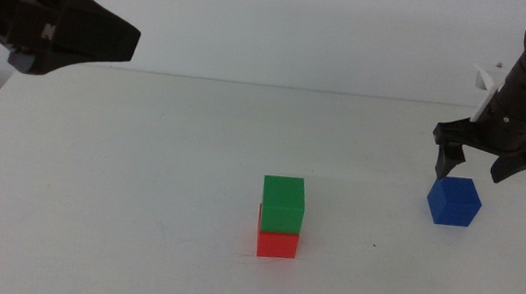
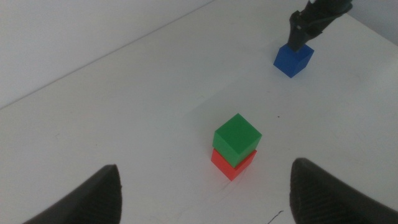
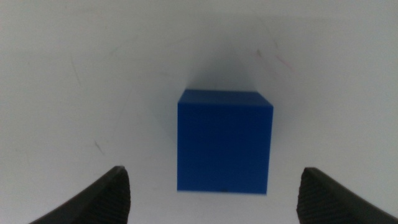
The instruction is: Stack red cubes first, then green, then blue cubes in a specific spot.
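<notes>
My right claw (image 1: 481, 168) hangs spread wide just above the blue cube (image 1: 454, 201), which sits alone on the white counter (image 1: 140, 203), off to the right of the stack. From the wrist, the blue cube lies squarely between my two jaws with clear room on either side, so a straight drop looks set to bracket it.

The green cube (image 1: 282, 204) rests on the red cube (image 1: 277, 243) near the middle of the counter, its edges turned slightly off the red one's. That leaves two of three steps done, by my reckoning, and blue is the last piece to go on top.

My left claw (image 1: 70, 29) waits high at the far left, jaws apart and holding nothing, well away from the stack; its camera looks down on both the pair and the distant blue cube.

Bare counter lies between blue and the stack, so the carry across appears unobstructed. The risk, as I judge it, is at the finish: a small, slightly twisted green top gives little margin, and a nudge on landing could shift the pile.
</notes>
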